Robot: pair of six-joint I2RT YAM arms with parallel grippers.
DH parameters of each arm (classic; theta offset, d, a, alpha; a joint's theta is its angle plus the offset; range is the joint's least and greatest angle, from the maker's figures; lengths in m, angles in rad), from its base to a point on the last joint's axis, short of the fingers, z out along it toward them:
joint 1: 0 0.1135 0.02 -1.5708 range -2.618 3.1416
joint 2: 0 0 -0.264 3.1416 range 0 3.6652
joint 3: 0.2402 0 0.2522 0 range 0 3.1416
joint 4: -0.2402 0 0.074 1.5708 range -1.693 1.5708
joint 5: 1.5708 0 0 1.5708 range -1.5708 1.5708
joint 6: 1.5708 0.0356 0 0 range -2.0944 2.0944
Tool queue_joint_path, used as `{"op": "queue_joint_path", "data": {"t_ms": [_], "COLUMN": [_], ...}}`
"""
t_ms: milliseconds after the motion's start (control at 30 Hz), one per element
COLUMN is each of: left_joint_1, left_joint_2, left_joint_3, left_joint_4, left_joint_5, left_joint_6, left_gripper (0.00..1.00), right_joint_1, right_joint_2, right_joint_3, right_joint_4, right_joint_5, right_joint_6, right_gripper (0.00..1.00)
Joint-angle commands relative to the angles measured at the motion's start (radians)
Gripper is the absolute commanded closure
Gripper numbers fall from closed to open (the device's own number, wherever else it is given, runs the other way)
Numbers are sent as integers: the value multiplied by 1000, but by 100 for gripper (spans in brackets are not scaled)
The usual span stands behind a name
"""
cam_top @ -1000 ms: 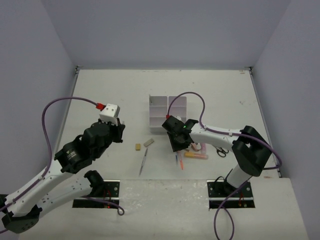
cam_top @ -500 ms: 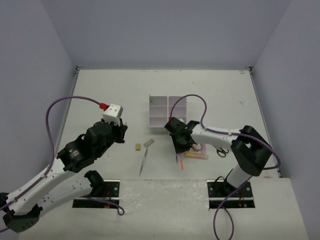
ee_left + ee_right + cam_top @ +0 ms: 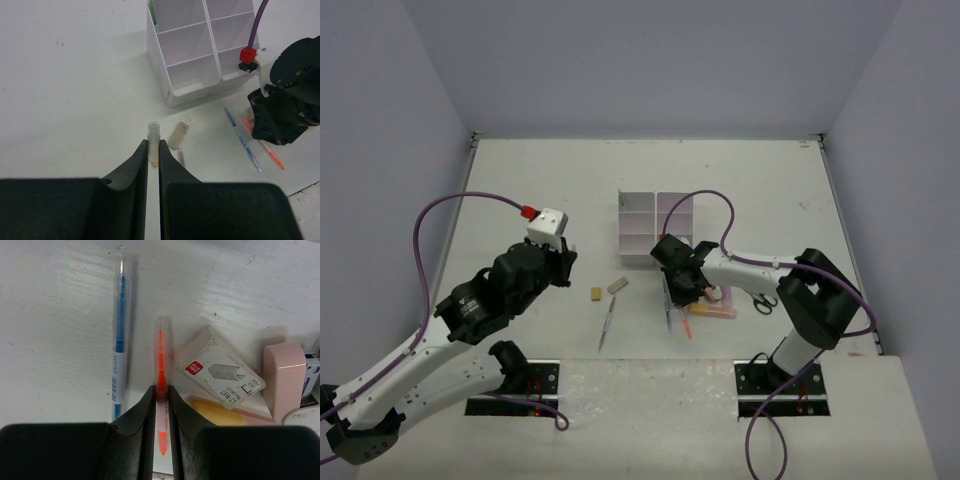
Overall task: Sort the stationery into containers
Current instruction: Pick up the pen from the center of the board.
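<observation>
The white six-compartment organizer (image 3: 655, 225) (image 3: 190, 55) stands mid-table. My left gripper (image 3: 561, 264) (image 3: 153, 145) hovers to its left, shut on a short translucent white tube (image 3: 153, 131). Below it on the table lie a tan eraser (image 3: 595, 294), a white eraser (image 3: 617, 285) (image 3: 179, 135) and a thin grey pen (image 3: 607, 325). My right gripper (image 3: 685, 293) (image 3: 160, 390) is down at the table with its jaws pressed on both sides of an orange pen (image 3: 161, 360) (image 3: 683, 324). A blue pen (image 3: 119, 340) (image 3: 667, 305) lies just left of it.
Right of the orange pen sit a small staples box (image 3: 220, 372), a pink block (image 3: 284, 375) and an orange-yellow marker (image 3: 215, 412) (image 3: 712, 311). Black-handled scissors (image 3: 762, 300) lie under the right arm. A purple cable loops over the organizer.
My right gripper's jaws have narrowed onto the orange pen and the wrist has shifted slightly, uncovering the blue pen. The left arm has barely moved.
</observation>
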State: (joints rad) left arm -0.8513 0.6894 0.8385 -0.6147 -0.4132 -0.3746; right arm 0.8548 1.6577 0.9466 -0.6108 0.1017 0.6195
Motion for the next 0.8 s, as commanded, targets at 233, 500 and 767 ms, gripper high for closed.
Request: {"op": "queue_joint_path", "data": {"t_ms": [233, 500, 767], "left_joint_1": [1, 1, 1], "left_joint_2": [-8, -10, -53], "left_joint_3": [-7, -7, -9], "left_joint_4": [41, 42, 44], "left_joint_5": [17, 14, -6], "left_joint_6": [20, 20, 14], "left_gripper": [100, 100, 100], "right_joint_1": [-4, 33, 113], "right_joint_2": [-113, -331, -345], "right_joint_3": [-9, 12, 77], "right_joint_4": [-23, -36, -43], "right_joint_5": [11, -15, 0], "right_joint_6": [42, -76, -231], "right_gripper": [100, 100, 100]}}
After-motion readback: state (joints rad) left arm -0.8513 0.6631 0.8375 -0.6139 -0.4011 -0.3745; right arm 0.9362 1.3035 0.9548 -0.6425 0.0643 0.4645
